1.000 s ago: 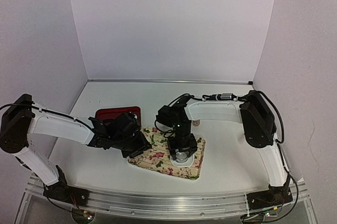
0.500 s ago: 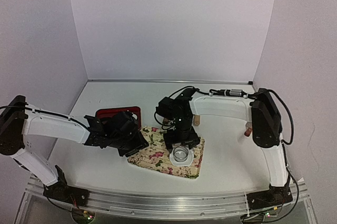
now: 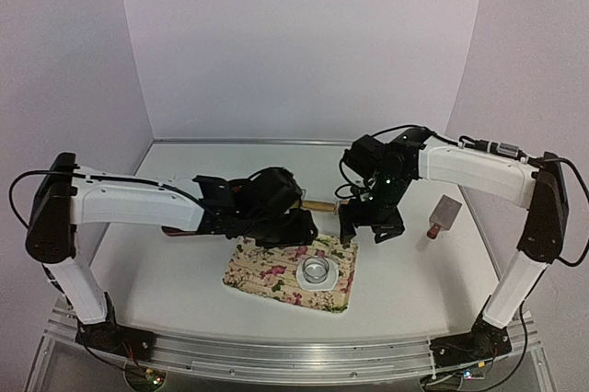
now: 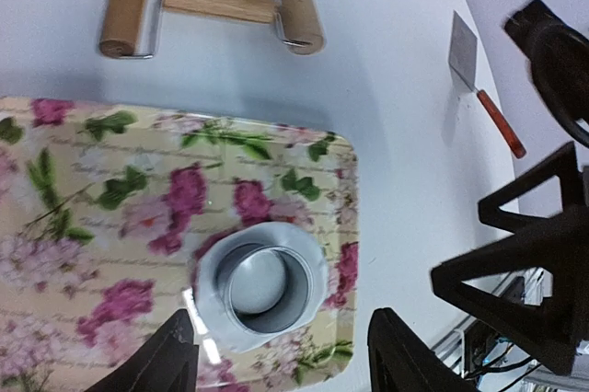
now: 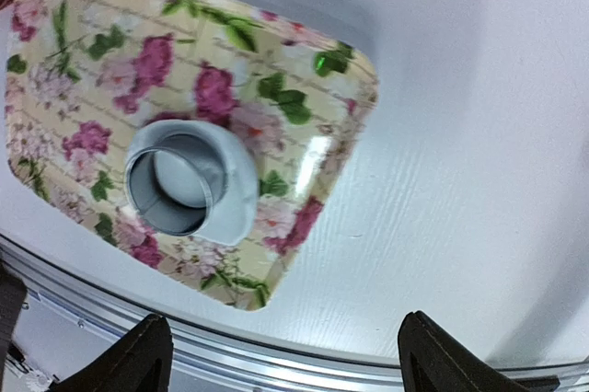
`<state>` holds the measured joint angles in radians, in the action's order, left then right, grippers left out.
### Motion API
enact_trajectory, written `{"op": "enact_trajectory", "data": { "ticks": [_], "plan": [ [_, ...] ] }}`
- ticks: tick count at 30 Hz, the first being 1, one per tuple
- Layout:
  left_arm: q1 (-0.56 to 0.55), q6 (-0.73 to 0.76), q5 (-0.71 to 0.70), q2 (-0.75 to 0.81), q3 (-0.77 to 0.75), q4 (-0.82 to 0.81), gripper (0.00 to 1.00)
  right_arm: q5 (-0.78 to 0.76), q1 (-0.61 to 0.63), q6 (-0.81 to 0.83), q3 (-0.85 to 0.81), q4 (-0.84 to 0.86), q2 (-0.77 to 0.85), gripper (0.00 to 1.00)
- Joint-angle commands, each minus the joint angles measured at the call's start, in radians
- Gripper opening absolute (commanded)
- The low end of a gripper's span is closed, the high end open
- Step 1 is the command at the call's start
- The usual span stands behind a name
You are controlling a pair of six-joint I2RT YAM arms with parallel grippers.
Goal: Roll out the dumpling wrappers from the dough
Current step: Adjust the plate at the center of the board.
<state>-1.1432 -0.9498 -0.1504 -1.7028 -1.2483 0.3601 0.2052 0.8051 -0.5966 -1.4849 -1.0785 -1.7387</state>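
One floral tray (image 4: 92, 226) — holds flattened dough (image 4: 313, 259), ring cutter (image 4: 228, 291) atop.

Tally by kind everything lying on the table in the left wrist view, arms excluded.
floral tray: 1
metal ring cutter: 1
dough, under the cutter: 1
wooden rolling pin: 1
red-handled scraper: 1
Total: 5
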Motion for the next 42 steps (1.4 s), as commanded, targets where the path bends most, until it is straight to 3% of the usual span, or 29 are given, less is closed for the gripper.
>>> {"op": "enact_trajectory", "data": {
  "ticks": [1, 6, 11, 18, 25, 36, 42],
  "plan": [
    [-0.056, 0.135, 0.013, -0.189, -0.234, 0.12, 0.65, 0.111, -0.091, 0.072, 0.112, 0.12, 0.08, 0.81],
    [-0.079, 0.076, -0.03, -0.337, -0.421, 0.277, 0.69, 0.165, -0.112, 0.079, 0.21, 0.212, 0.113, 0.76],
    [-0.083, 0.019, -0.052, -0.427, -0.535, 0.419, 0.74, 0.199, -0.116, 0.042, 0.314, 0.311, 0.131, 0.6],
    [-0.087, -0.017, -0.092, -0.493, -0.633, 0.551, 0.76, 0.246, -0.122, 0.0, 0.38, 0.42, 0.11, 0.58],
    [-0.084, -0.046, -0.078, -0.485, -0.604, 0.534, 0.76, 0.321, -0.135, -0.028, 0.407, 0.497, 0.058, 0.46],
    [-0.049, -0.024, -0.002, -0.476, -0.529, 0.439, 0.76, 0.39, -0.138, -0.074, 0.419, 0.597, -0.029, 0.37],
    [-0.039, -0.014, 0.009, -0.494, -0.526, 0.45, 0.71, 0.413, -0.139, -0.095, 0.415, 0.627, -0.084, 0.33]
  ]
}}
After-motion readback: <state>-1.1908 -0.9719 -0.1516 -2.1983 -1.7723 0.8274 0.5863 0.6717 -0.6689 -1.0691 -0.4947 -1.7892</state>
